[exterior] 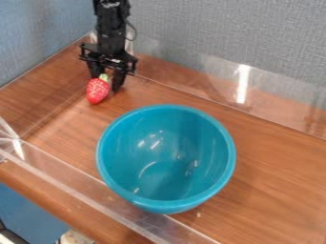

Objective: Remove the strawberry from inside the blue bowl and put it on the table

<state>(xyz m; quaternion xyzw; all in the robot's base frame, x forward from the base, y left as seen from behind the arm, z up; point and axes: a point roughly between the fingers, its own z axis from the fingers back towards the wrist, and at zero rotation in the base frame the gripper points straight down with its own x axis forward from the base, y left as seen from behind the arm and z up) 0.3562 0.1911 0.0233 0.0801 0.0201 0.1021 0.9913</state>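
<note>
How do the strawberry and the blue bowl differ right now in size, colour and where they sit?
The strawberry is small and red; the blue bowl is large, teal and glossy. The strawberry lies far back on the table, beside the gripper; the bowl stands upright near the front edge with nothing inside. Both rest on the table, apart from each other.

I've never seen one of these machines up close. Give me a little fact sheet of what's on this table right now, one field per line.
Surface: brown wood-grain table with clear walls along its edges
Bowl: blue bowl, upright, near the front edge, nothing inside
Strawberry: strawberry, lying on the table at the back left, outside the bowl and apart from it
Pincer: pincer, pointing down, just beside and slightly behind the strawberry
Grip: fingers look off the fruit; whether the jaws are open or shut is unclear
Task status: strawberry appears to be out of the bowl and on the table
</note>
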